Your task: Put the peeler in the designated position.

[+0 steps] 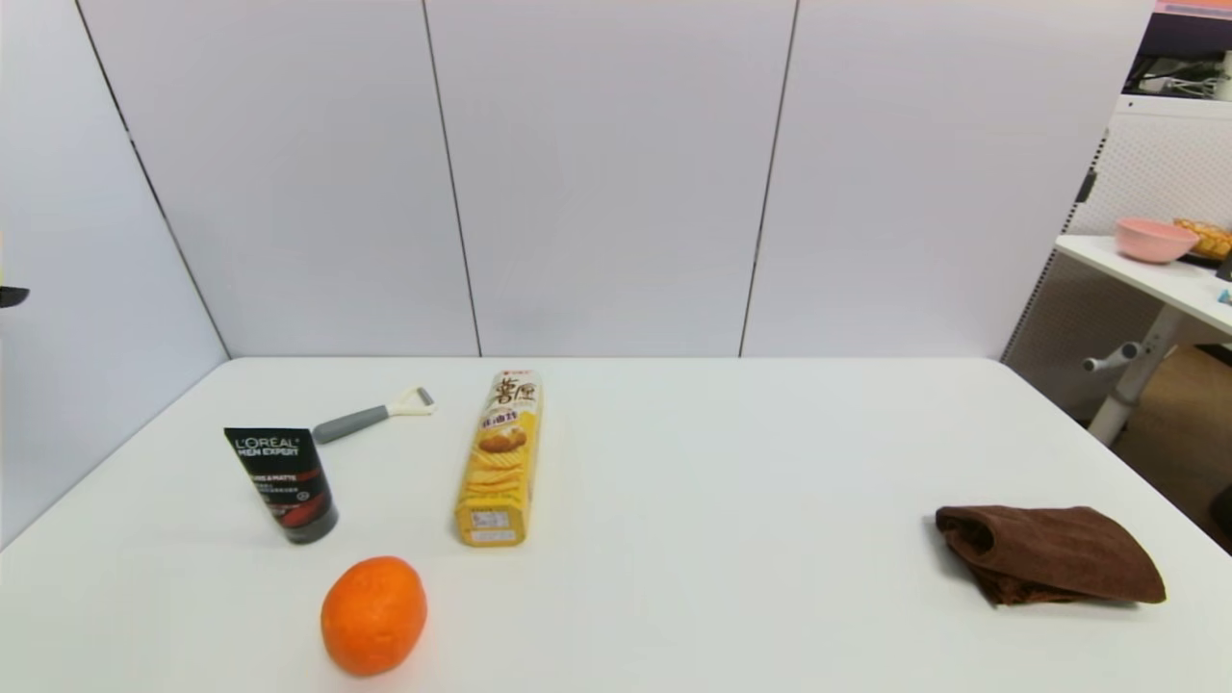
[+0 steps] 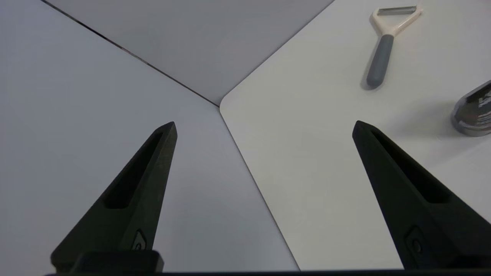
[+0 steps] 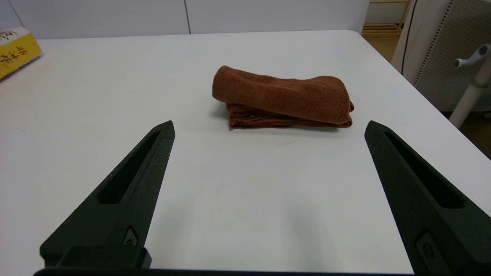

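The peeler (image 1: pixel 373 415) lies flat on the white table at the back left, grey handle toward the left, cream forked head toward the yellow chips tube. The left wrist view shows the peeler (image 2: pixel 384 45) well beyond my left gripper (image 2: pixel 264 128), which is open and empty near the table's left rear corner. My right gripper (image 3: pixel 268 126) is open and empty too, hovering over the table's right side, short of a brown cloth. Only the tip of my left gripper shows in the head view. The designated position is bare white tabletop with no mark that I can pick out.
A black L'Oreal tube (image 1: pixel 283 484) stands in front of the peeler. The yellow chips tube (image 1: pixel 500 456) lies lengthwise to its right. An orange (image 1: pixel 373 615) sits near the front left. A folded brown cloth (image 1: pixel 1049 554) lies at the right. White wall panels close off the back and left.
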Tool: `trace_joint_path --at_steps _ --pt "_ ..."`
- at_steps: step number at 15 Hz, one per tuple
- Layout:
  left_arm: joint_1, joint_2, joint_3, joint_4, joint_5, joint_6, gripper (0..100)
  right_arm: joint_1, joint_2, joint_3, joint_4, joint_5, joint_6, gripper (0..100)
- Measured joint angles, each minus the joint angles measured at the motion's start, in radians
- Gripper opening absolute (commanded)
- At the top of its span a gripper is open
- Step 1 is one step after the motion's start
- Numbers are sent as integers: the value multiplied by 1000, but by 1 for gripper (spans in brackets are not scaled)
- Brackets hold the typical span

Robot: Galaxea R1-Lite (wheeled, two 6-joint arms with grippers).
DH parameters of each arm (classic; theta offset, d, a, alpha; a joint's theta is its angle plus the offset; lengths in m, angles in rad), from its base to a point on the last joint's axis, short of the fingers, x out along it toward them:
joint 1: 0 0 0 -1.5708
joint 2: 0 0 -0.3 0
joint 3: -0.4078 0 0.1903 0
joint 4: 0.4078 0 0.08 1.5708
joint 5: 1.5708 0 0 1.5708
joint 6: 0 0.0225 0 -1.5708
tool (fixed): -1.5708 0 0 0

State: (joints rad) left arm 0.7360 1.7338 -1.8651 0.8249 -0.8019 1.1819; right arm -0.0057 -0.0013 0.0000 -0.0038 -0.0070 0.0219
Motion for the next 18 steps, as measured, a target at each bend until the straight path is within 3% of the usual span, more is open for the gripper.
trace_joint_path --at_steps 3,7,10,12,14,18 --pt "-17 -200 128 0 -12 -123 100 0 0 0 0 0 0 100" --pt "-246 -462 314 -8 -4 -403 100 0 0 0 0 0 0 100" --pt "-390 -651 450 -23 56 -594 100 0 0 0 0 -1 0 100" --pt "-495 -768 542 -74 141 -742 100 0 0 0 0 0 1 100" --pt "-597 -871 652 -177 294 -881 100 0 0 0 0 0 0 100" --pt "-707 -1034 907 -493 555 -1025 100 0 0 0 0 0 0 100"
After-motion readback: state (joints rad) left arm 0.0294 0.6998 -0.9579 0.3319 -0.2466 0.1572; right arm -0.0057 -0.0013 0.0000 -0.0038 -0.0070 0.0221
